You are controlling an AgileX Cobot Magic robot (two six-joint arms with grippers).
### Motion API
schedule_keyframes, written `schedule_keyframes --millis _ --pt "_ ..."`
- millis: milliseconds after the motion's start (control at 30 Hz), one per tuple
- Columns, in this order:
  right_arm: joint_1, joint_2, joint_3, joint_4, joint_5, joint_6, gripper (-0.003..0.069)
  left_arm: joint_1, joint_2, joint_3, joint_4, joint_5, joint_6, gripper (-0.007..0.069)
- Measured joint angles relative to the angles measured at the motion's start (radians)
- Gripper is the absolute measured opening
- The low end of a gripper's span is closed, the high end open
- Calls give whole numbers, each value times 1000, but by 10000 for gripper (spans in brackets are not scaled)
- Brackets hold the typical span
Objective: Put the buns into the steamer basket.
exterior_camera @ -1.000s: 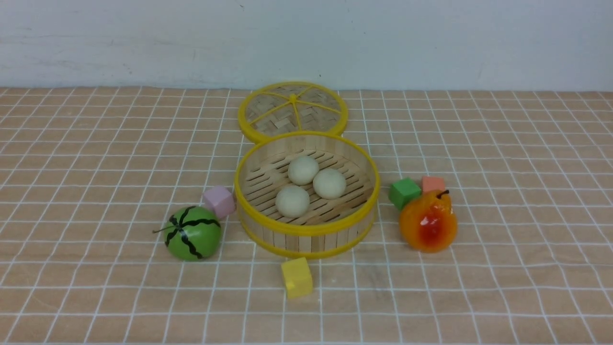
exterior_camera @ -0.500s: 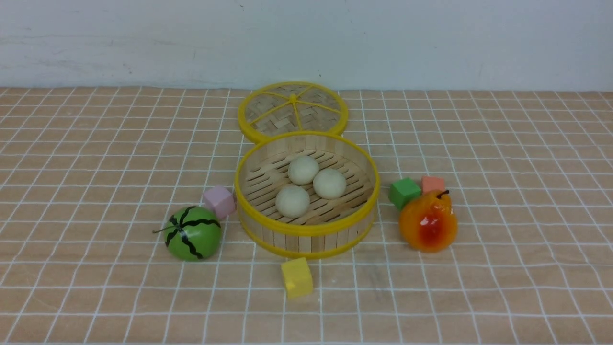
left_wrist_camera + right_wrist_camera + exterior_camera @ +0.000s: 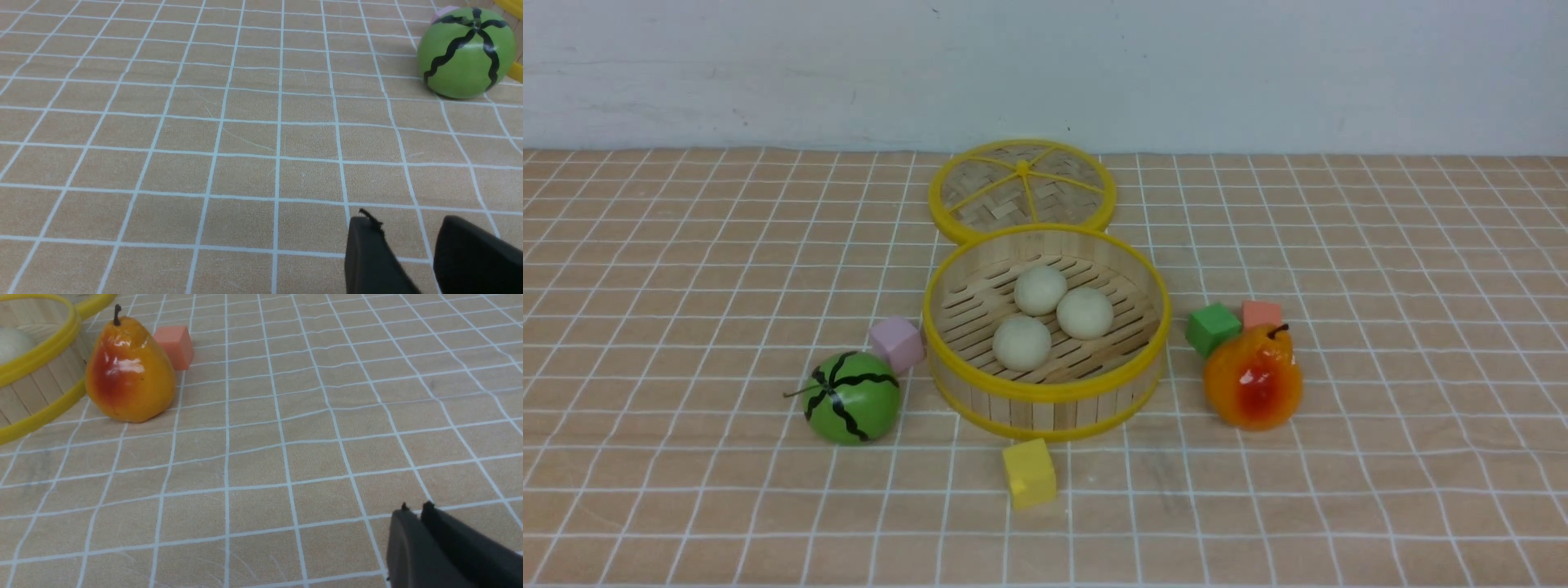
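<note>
- All three buns [image 3: 1054,315] sit on the slatted floor of the steamer basket [image 3: 1045,392], mid-table, a little toward the far edge; two touch, the third lies just beside them.
- No bun shows anywhere on the cloth, so the loading looks finished to me.
- Left gripper [image 3: 408,232]: fingers parted with a clear gap, holding nothing, low over bare cloth with the watermelon ball [image 3: 466,53] well apart from it.
- Right gripper [image 3: 421,516]: tips pressed together, nothing between them, far from the pear toy [image 3: 128,371].
- Neither arm appears in the front view.
- What's in hand, as I read it, is simply staying clear: keep both arms away from the basket wall so nothing jolts the buns, and leave the lid [image 3: 1021,192] at the far side alone.
</note>
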Motion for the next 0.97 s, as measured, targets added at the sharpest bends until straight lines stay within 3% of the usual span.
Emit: schedule_keyframes --millis 967 --pt "0 0 0 1 0 0 82 0 0 0 0 0 0 238"
